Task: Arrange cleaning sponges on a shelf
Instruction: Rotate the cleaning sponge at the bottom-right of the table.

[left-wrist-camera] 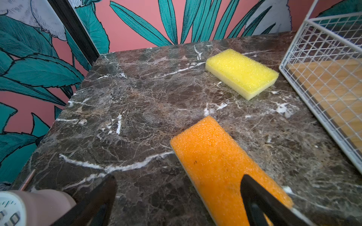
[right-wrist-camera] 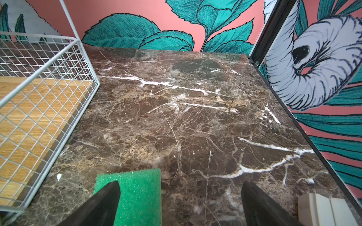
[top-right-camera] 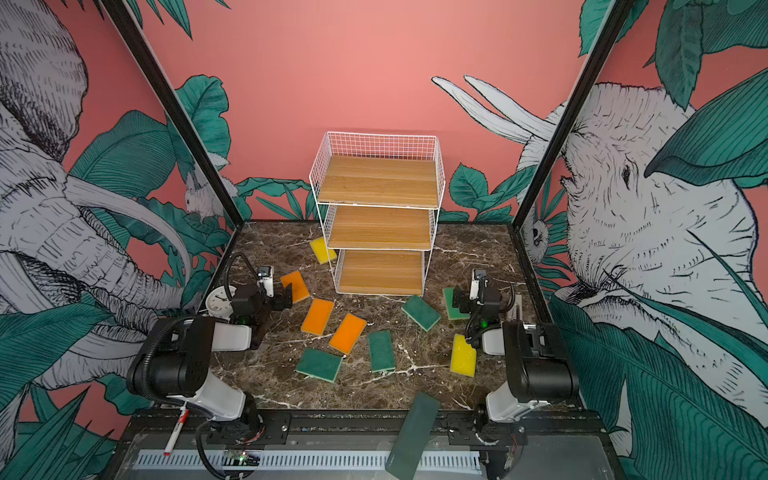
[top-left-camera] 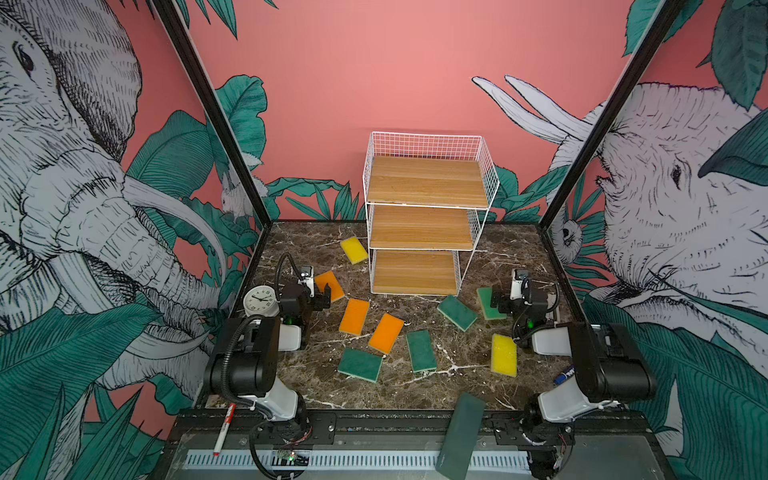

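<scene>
Green sponge (top-left-camera: 483,303) partly behind right arm (top-left-camera: 536,303)

Both top views look steeply down from above the near edge, sharing the whole bench (top-left-camera: 457,386) and shelf (top-left-camera: 419,237). Wrist cameras sit low and close behind the left claw (left-wrist-camera: 178,179) and right claw (right-wrist-camera: 180,184), facing rearward, each catching the shelf's side

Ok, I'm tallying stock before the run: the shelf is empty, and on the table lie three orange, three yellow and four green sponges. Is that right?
No: there are only two yellow sponges, not three. Both top views show it: one lies beside the shelf, one nearer the front. The rest stands.
</scene>
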